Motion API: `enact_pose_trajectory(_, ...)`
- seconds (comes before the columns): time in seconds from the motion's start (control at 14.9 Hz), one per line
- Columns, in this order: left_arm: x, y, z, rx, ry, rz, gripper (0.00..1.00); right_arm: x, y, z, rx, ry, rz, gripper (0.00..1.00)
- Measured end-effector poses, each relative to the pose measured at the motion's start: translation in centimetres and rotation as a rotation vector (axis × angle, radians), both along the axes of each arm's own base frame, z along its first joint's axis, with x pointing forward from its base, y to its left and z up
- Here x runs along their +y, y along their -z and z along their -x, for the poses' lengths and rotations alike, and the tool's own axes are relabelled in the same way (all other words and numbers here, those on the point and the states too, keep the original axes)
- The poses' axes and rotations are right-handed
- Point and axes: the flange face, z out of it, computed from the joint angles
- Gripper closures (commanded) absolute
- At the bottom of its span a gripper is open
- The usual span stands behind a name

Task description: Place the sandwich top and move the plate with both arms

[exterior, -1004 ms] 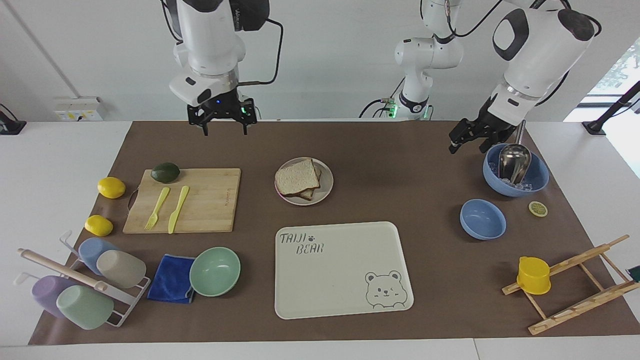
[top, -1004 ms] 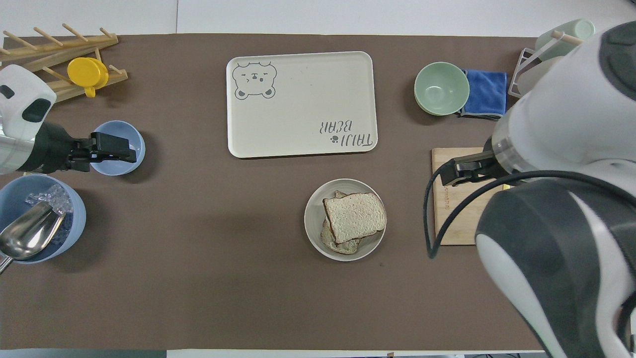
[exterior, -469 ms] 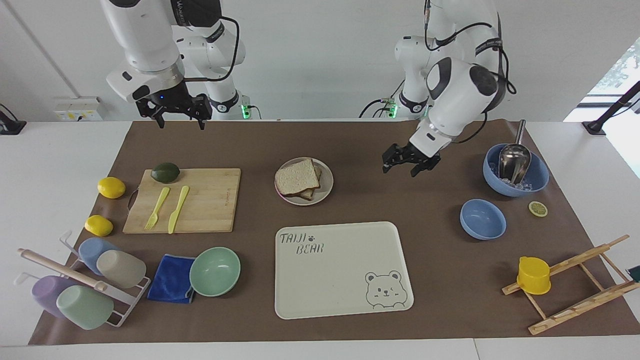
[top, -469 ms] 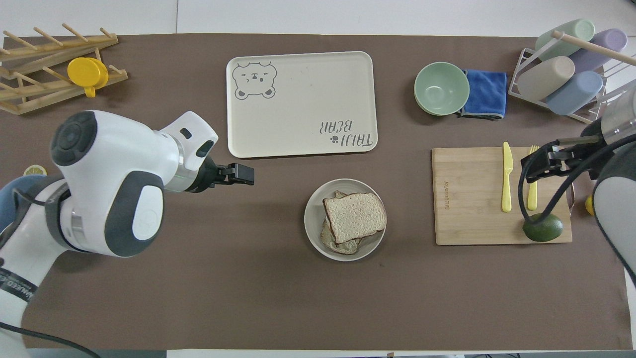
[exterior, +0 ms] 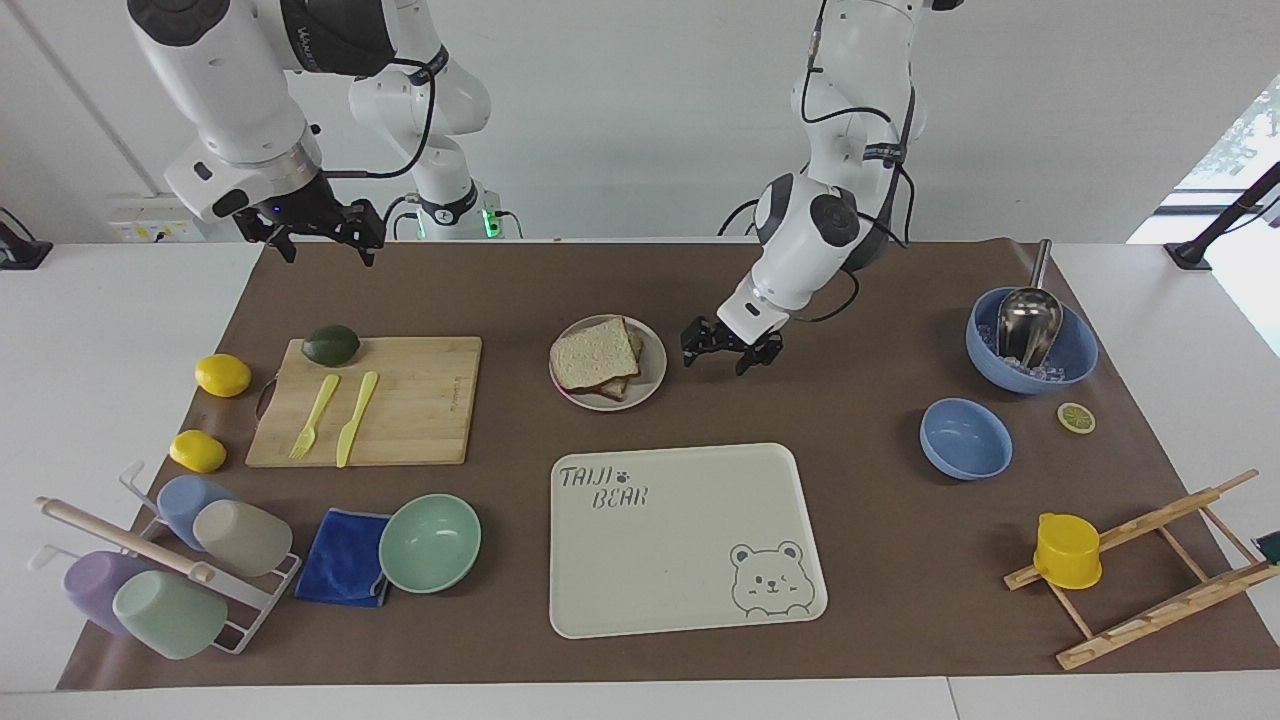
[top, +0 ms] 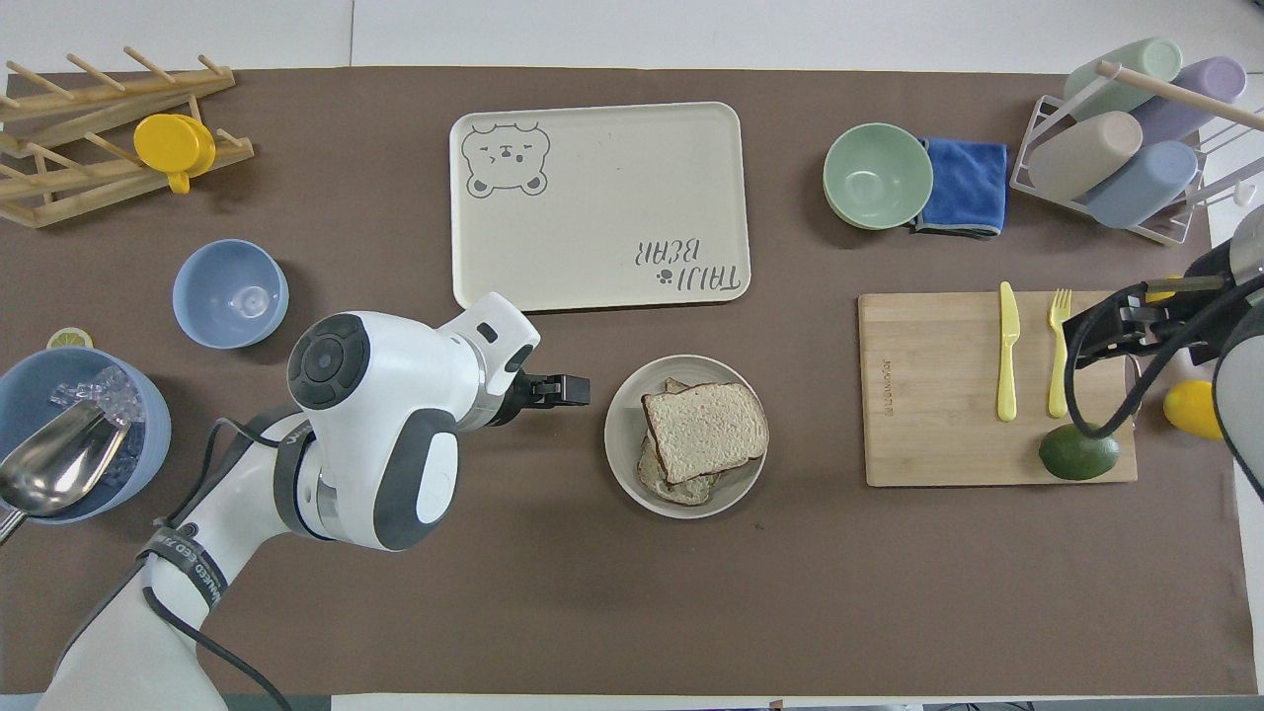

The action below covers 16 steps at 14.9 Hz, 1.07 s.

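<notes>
Pale speckled bread with a brown crust, the sandwich top (exterior: 594, 355), is seen lying on lower slices in the small round beige plate (exterior: 652, 377). Just beside it, toward the left arm's end, the left gripper (exterior: 729, 349) is held low, fingers spread. The right gripper (exterior: 318, 236) is raised near the wooden cutting board (exterior: 420, 400), fingers spread. The cream bear tray (exterior: 690, 540) lies farther out.

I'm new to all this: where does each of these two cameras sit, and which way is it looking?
Facing view: high across the table, looking back at the robots; both arms show, the left tool beside the plate, the right tool over the table's edge near the cutting board.
Overhead view: high above the robots' end, looking forward and steeply down; the left arm fills the lower corner, of the right arm only a part shows.
Both show the plate, the sandwich top and the tray, turned half a turn.
</notes>
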Motion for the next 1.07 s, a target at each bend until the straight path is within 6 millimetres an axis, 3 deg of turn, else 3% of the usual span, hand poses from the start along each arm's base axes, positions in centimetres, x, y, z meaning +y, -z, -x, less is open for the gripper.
enact_pose_trajectory(0.4,-1.9,1.8,1.1,0.033,-0.003,0.016,0.05,0.1,1.8,-0.7,0.049,0.001,-0.003,0.00)
enact_pose_trajectory(0.74,-3.3,2.3,2.2,0.048,0.012,0.021,0.29,-0.8,0.5,0.3,0.048,0.018,-0.006,0.00)
enact_pose_trajectory(0.94,-3.7,2.4,2.5,0.051,0.017,0.020,0.49,-0.6,1.0,0.4,0.059,0.014,-0.005,0.00)
enact_pose_trajectory(1.07,-4.1,2.5,2.8,0.057,0.012,0.019,0.56,-1.3,1.0,0.4,0.061,0.028,-0.006,0.00)
